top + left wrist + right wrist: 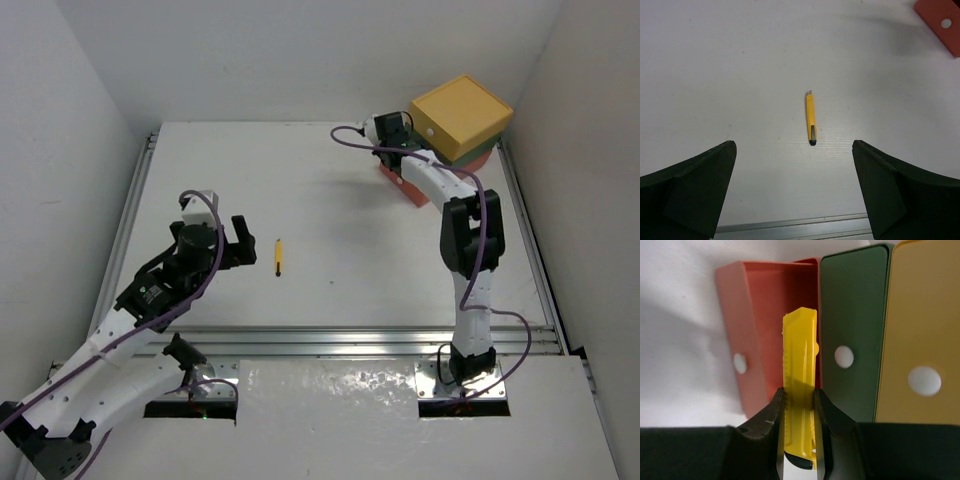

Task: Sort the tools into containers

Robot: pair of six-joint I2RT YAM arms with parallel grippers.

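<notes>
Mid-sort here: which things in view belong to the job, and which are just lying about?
Job:
- yellow cutter, gripped by the right gripper at the open red drawer
- thin yellow-black tool, loose on the table ahead of the open left gripper
- green drawer
- yellow drawer

Just there:
- purple cable
- metal rail at the table's near edge

My white-shelled left arm [108,345] and right arm [428,175] carry black joints, purple cables [350,143] looping alongside, and matte black wedge fingers [690,185].
</notes>
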